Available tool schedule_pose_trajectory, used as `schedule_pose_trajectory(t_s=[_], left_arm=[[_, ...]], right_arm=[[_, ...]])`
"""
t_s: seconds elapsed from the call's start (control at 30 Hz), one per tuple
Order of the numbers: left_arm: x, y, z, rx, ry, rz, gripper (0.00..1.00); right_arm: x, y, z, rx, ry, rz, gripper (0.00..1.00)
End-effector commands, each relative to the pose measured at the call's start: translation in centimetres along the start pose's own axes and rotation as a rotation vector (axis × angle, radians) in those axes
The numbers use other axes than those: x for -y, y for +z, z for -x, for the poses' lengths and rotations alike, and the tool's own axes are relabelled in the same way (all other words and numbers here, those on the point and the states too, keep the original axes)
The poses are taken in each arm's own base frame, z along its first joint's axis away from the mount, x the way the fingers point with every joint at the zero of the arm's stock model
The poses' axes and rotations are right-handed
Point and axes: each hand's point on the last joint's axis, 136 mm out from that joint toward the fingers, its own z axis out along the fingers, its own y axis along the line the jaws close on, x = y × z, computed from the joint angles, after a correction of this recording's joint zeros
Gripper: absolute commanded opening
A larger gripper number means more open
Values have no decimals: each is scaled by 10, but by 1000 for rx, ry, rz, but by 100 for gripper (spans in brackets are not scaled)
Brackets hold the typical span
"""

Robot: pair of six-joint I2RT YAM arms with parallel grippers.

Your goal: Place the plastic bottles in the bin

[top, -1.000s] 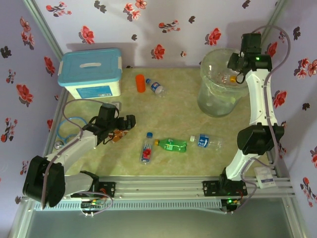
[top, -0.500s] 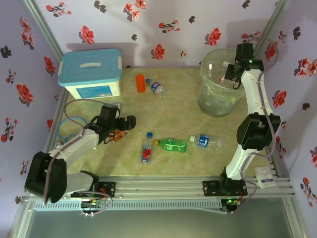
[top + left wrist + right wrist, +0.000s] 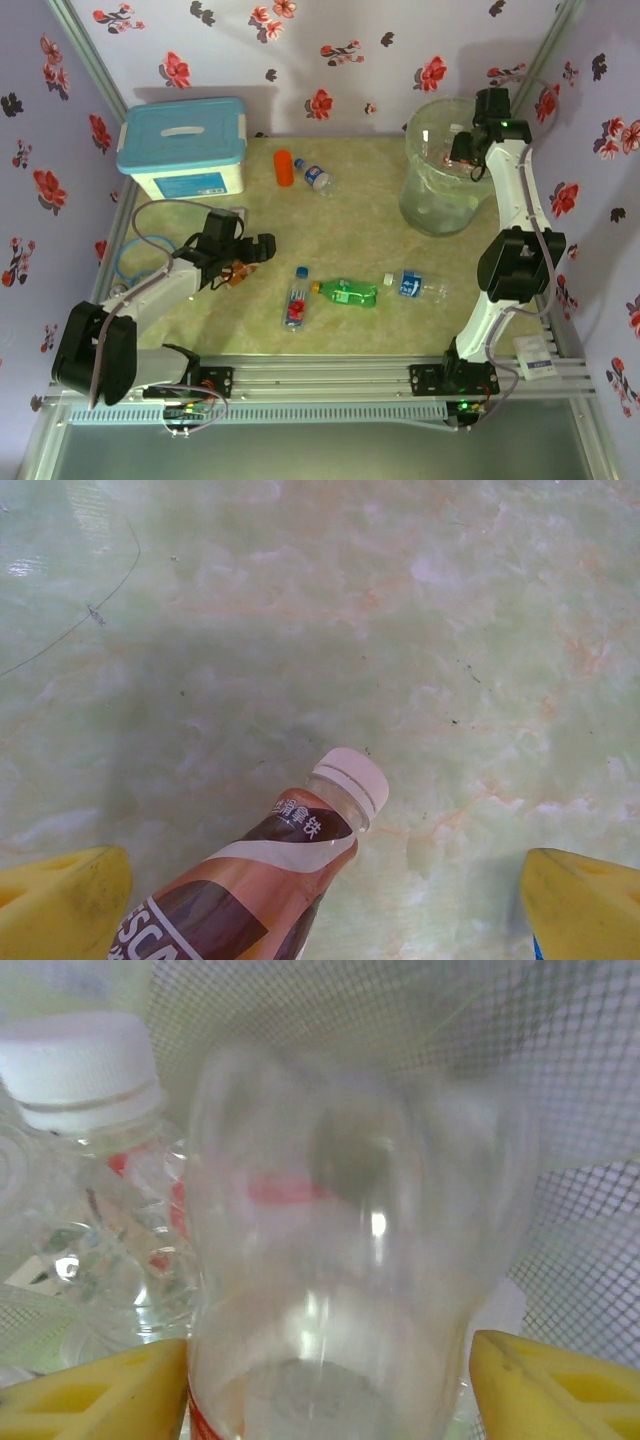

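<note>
My right gripper (image 3: 462, 150) hangs over the bin (image 3: 428, 208), a translucent pale-green bucket at the back right. In the right wrist view its yellow fingers (image 3: 110, 1400) stand open around a blurred clear bottle (image 3: 350, 1260) with a red label, with a gap at the right finger. A white-capped clear bottle (image 3: 90, 1090) lies in the bin behind it. My left gripper (image 3: 245, 255) is wide open on the table's left. It straddles a brown-labelled bottle (image 3: 270, 880) that lies on the table with its white cap pointing away.
Loose on the table lie an orange bottle (image 3: 284, 167), a blue-label bottle (image 3: 318, 177), a red-label bottle (image 3: 296, 300), a green bottle (image 3: 347, 292) and a clear bottle (image 3: 415, 285). A blue-lidded white box (image 3: 183, 145) stands at the back left.
The right gripper sank lower over the bin and its jaws opened, loosing the clear bottle. The left gripper held still.
</note>
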Motion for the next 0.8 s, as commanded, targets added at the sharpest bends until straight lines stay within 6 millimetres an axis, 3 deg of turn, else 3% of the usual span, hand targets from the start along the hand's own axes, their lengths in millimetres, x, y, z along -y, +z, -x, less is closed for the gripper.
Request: schedule_pose_trajectory(t_s=[0.0,0.3,0.5,0.67,0.77], left_arm=[[5,-1,13,29,-21,-21,100],[4,-1,11,24,-16,-20,100],[3,1,10,22,-15,-18,100],[3,2,10,22,-17,-18,100],[4,3,11,22,-19,-19,100]], right_arm=[[-3,-33,22,80,-22,1,77],[-19,-85,43,200,-50,55,81],[-35,-134,49,304,-73,110,81],[-54,-171,47,361,-91,205,81],[-76,-189,38,371,-139,280,79]])
